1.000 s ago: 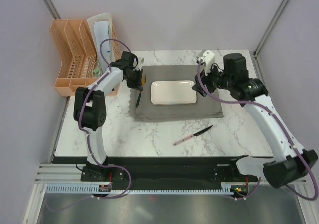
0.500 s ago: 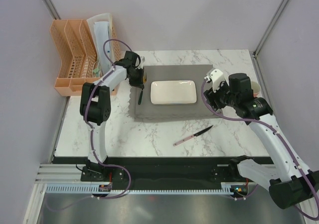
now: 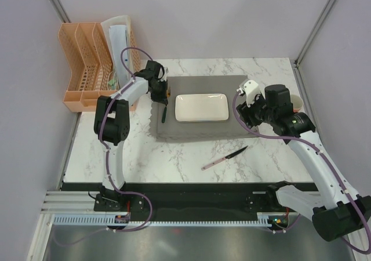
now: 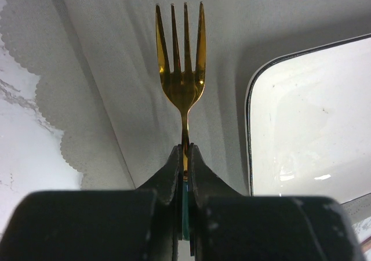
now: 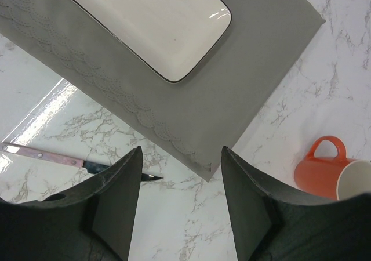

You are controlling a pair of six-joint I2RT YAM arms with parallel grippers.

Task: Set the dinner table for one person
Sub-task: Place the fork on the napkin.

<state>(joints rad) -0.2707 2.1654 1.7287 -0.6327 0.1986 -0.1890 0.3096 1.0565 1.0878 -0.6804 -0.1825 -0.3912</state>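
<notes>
White marble-look tabletop with fine grey veins, the dinner table [image 3: 174,151], fills the middle of the overhead view between pale lilac walls. On its far half lies a grey scallop-edged placemat [image 3: 200,130], and on that a white rectangular plate [image 3: 202,107] with a thin dark rim.

The left gripper [image 3: 161,94] sits over the placemat's left edge, just beside the plate's left end. Overhead, only a dark green handle [image 3: 163,115] pokes out from under it toward the near edge. The left wrist view supplies the rest: the fingers [image 4: 174,168] are pinched tight on the neck of a gold fork [image 4: 182,81], its four tines pointing away over the grey cloth with the plate's corner to the right. Whether the tines touch the cloth cannot be told.

The right gripper [image 3: 240,113] hangs over the placemat's right side. Its wrist camera shows the two fingers [image 5: 119,197] spread wide with nothing between them, and the placemat's corner and bare marble below.

A knife [image 3: 224,157] with a pink handle and dark blade lies on bare marble nearer than the placemat, at an angle. An orange mug [image 5: 330,171] with a white inside stands on the marble beyond the placemat's right edge; overhead only its pale rim [image 3: 297,101] peeks out behind the right arm.

A peach slotted rack [image 3: 87,69] stands on the table's far left corner.
</notes>
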